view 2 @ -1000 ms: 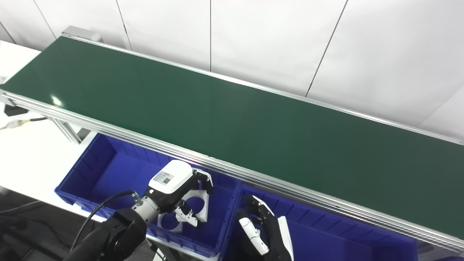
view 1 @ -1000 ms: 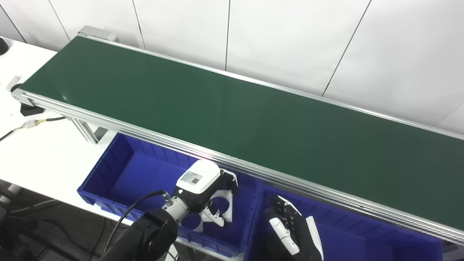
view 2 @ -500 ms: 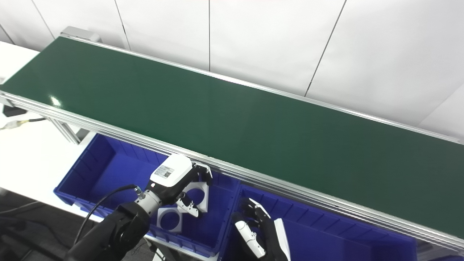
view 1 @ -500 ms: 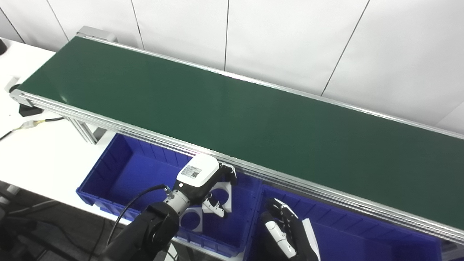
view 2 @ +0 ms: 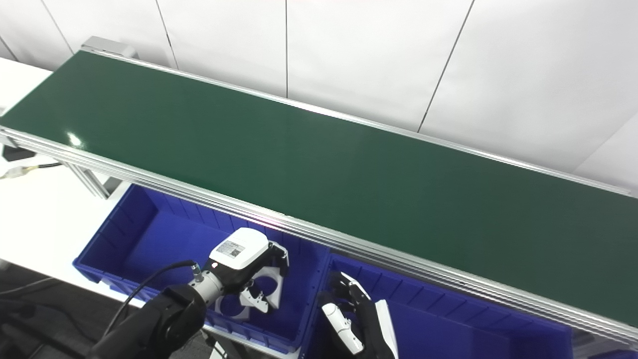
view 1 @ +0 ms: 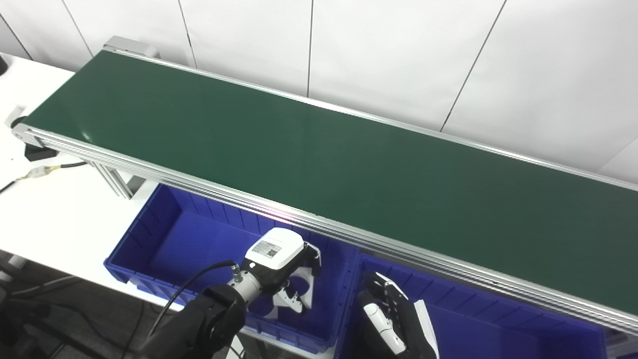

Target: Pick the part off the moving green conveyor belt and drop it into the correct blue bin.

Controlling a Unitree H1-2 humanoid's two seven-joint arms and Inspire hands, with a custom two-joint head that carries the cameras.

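The part [view 2: 271, 289], a flat white plate with a round hole, sits low-centre in frame inside the left blue bin [view 2: 124, 239], pinched by the left hand [view 2: 249, 279]; it looks light, stiff, best held by its rim.

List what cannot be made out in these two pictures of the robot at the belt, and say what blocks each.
1. White part in the left bin: mostly behind the left hand in both views; whether it is held or already lying in the bin is unclear.
2. Right hand: cut by the bottom edge.
3. Right bin: its contents are cut off by the bottom edge.
4. Label on the left hand: too small to read.
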